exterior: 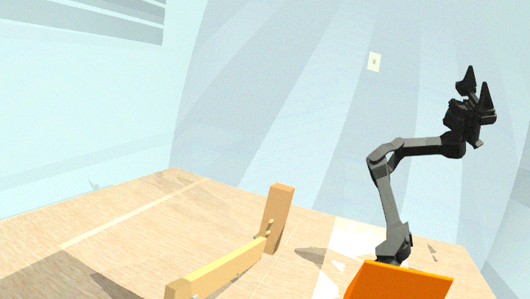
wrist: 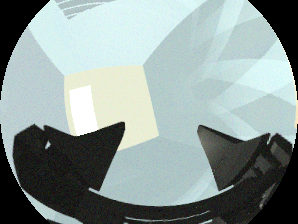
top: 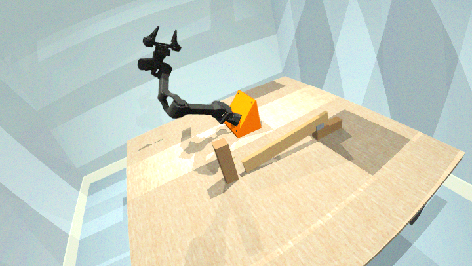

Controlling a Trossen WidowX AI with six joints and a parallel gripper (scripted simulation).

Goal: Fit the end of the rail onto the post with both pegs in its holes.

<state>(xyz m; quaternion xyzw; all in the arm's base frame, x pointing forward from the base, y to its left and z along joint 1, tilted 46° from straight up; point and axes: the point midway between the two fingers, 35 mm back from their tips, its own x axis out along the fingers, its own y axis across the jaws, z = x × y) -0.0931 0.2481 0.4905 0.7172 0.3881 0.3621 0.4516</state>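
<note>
A long pale wooden rail [top: 284,143] [exterior: 226,263] slopes down from the low footboard block [top: 330,128], where its far end sits at the grey bracket [top: 320,127], to its near end low at the table. The short brown post [top: 227,162] [exterior: 280,208] stands upright just beyond that near end, with a small gap. Two pegs [exterior: 271,221] stick out of the post above the rail's end. The holes in the rail's end are hidden. My gripper [top: 166,31] [exterior: 477,76] [wrist: 162,127] is open and empty, high above the table and far from the rail, fingers pointing up.
An orange wedge-shaped block [top: 244,114] [exterior: 400,282] stands beside the arm's base, on the arm's side of the rail. The wooden table [top: 297,214] [exterior: 148,222] carries everything. The wrist view shows only walls and a bright ceiling panel [wrist: 120,100].
</note>
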